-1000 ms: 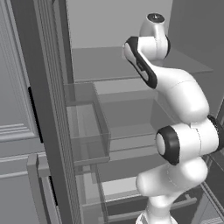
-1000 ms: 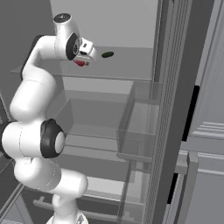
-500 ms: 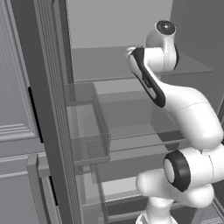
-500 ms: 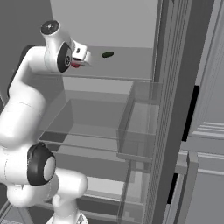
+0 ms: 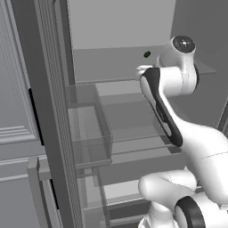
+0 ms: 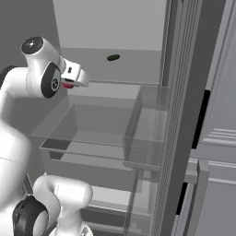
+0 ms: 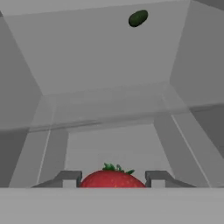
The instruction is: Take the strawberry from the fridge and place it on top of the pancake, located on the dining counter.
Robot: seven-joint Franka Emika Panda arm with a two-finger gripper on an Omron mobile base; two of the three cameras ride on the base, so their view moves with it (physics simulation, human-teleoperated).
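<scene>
The strawberry (image 7: 113, 178), bright red with a green top, sits between my two fingertips (image 7: 70, 177) at the bottom of the hand view. My gripper (image 7: 113, 179) is shut on it. From the right base view a sliver of the strawberry (image 6: 68, 85) shows under the hand, with the gripper (image 6: 73, 82) held in front of the upper glass shelf of the open fridge (image 6: 106, 23). The left base view has the arm's wrist covering the hand, in front of the fridge interior (image 5: 116, 26). The pancake and the dining counter are out of view.
A small dark, near-black item (image 7: 138, 18) lies far back on the upper shelf (image 6: 113, 57) (image 5: 147, 54). Clear door bins (image 5: 89, 129) (image 6: 147, 129) stand on the open doors at either side. Glass shelves (image 7: 105, 109) lie below and ahead of the hand.
The hand has drawn back out of the fridge and a little lower with the strawberry still in it. The upper arm has swung outward. The dark item has not moved.
</scene>
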